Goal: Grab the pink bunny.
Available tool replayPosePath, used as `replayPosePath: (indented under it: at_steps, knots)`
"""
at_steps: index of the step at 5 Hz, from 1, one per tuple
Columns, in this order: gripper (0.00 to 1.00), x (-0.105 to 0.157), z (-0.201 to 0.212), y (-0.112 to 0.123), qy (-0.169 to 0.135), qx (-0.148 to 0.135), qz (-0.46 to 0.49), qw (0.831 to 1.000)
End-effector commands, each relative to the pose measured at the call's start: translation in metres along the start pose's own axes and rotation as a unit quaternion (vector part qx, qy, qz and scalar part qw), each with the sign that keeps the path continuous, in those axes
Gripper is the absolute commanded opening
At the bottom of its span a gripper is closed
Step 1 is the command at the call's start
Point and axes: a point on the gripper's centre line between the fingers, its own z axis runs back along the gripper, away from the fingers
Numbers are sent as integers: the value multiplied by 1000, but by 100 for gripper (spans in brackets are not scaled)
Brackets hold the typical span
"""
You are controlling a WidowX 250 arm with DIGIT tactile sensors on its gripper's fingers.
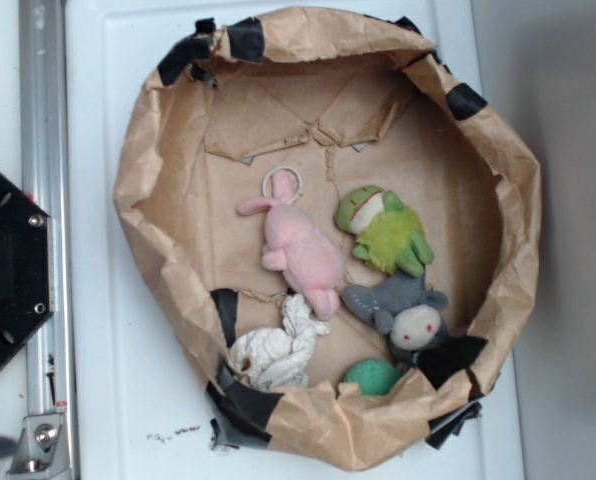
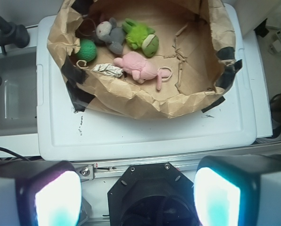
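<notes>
A: Brown paper basin (image 1: 158,170), rim rolled down and patched with black tape, sits on the white surface (image 1: 108,380). Everything logged against the basin.

B: Contents?

A: Pink bunny (image 1: 300,250) lies near the basin's middle, on its floor. Ears toward the far folded wall, white ring loop (image 1: 282,183) touching the head end. Wrist view shows the same pink bunny (image 2: 139,67) with the loop (image 2: 165,74) pointing toward the basin's taped right rim.

B: Neighbours?

A: Green plush frog (image 1: 383,230) just beside the bunny, on the side toward the basin's wall. Grey plush with a white face and red eyes (image 1: 408,315) below the frog, close to the bunny's lower end. Green ball (image 1: 371,377) against the basin's near wall, beside the grey plush. White cloth wad (image 1: 276,350) touching the bunny's lower end, tucked against the taped rim.

B: Claw?

A: Claw (image 2: 137,193) hangs outside the basin, well apart from the bunny. Two pale glowing finger pads (image 2: 58,200) stand wide apart at the bottom of the wrist view, nothing between them but the black mount plate (image 2: 152,186).
</notes>
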Motion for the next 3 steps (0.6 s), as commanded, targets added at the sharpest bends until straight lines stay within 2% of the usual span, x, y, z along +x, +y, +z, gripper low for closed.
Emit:
replayPosePath:
  at_steps: [1,2,3]
  knots:
    - [100,0,0,0,0,0,0,1000]
    - [100,46,-41,12,-52,-56,-60,995]
    - [100,96,-68,20,-77,-92,-78,990]
